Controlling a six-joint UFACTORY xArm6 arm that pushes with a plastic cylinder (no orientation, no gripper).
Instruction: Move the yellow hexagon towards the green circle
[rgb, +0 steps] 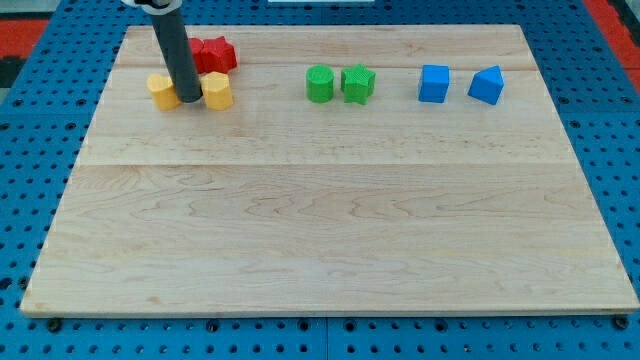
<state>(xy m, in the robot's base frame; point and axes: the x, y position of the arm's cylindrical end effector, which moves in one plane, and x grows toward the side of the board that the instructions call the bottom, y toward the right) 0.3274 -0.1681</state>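
Note:
The yellow hexagon (218, 90) sits at the view's upper left on the wooden board (330, 220). My tip (189, 100) rests on the board just left of it, touching or nearly touching, between it and a second yellow block (161, 90). The green circle (319, 84) stands to the right of the hexagon, with bare board between them. The rod rises from my tip toward the view's top and hides part of a red block.
Red blocks (214, 53) lie just above the yellow hexagon. A green star-shaped block (357, 83) sits right beside the green circle. A blue cube (434, 83) and a blue triangular block (487, 85) lie farther right.

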